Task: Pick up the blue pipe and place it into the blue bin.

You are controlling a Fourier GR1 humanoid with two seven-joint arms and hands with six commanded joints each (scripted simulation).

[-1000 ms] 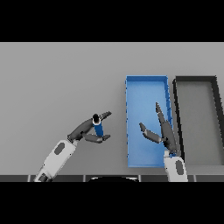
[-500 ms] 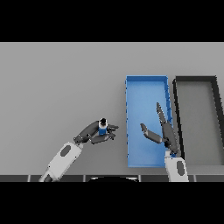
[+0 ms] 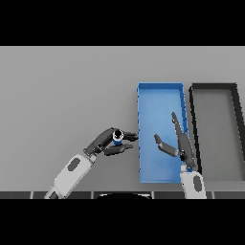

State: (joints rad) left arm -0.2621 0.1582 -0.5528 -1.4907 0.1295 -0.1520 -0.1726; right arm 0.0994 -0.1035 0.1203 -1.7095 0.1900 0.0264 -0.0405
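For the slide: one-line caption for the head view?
Left hand holds the blue pipe beside the blue bin; right hand open over it.

I saw a blue pipe (image 3: pixel 117 137) in my left hand's (image 3: pixel 104 142) dark fingers (image 3: pixel 119 149), a bright blue bin (image 3: pixel 160 91), a black-walled bin (image 3: pixel 214 87), and a plain grey surface (image 3: pixel 62 91).

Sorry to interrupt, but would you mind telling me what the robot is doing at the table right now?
The left hand has its fingers curled round the blue pipe and holds it just left of the blue bin, not yet over it. The right hand is over the bin with its fingers straight, holding nothing. A dark bin sits right beside the blue one on the grey table. The pipe is not yet in the bin.
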